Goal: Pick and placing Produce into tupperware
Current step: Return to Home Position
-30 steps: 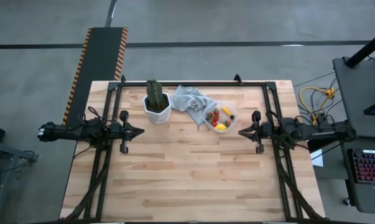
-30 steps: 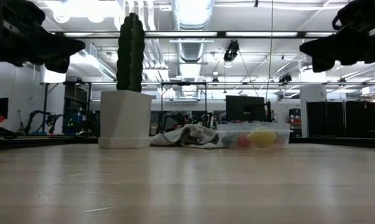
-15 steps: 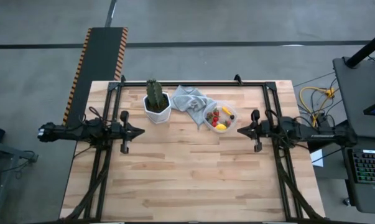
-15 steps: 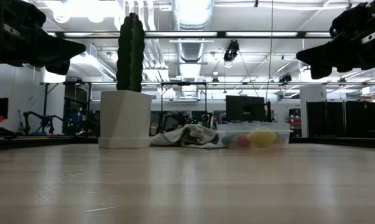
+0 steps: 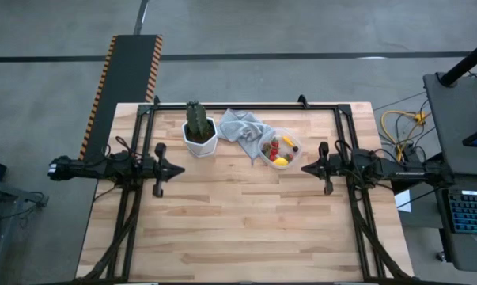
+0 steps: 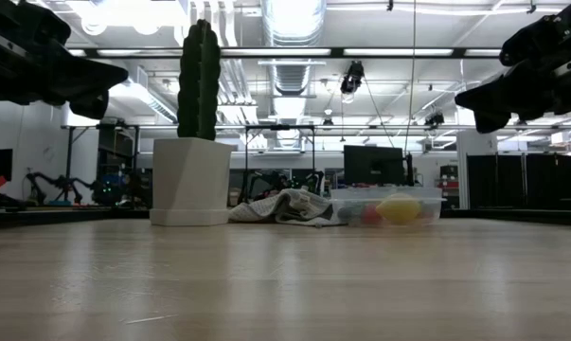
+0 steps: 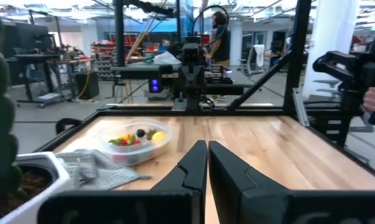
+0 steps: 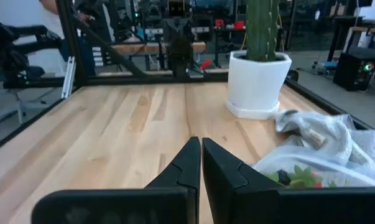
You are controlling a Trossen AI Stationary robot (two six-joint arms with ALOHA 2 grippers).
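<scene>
The tupperware (image 5: 280,148), a small round see-through container, stands on the table near its far edge. The produce (image 5: 279,150) lies inside it: red pieces, dark ones, a yellow lemon-like one (image 6: 400,208). The left wrist view shows the container (image 7: 135,138) too; the right wrist view shows its rim and red and green pieces (image 8: 299,175). My left gripper (image 5: 180,168) hovers shut above the table's left side. My right gripper (image 5: 304,168) hovers shut at the right, just on the near side of the container. In the wrist views each gripper (image 7: 207,149) (image 8: 201,147) shows its fingers together.
A green cactus in a white hexagonal pot (image 5: 198,132) stands left of the container. A light grey cloth (image 5: 242,127) lies crumpled between pot and container, touching both. Black frame rails (image 5: 246,107) run along the table's far, left and right edges. Bare wood (image 5: 238,222) fills the near half.
My right gripper has closed from slightly open to shut; in the low view it sits a little lower. My left gripper and the things on the table have kept still.
</scene>
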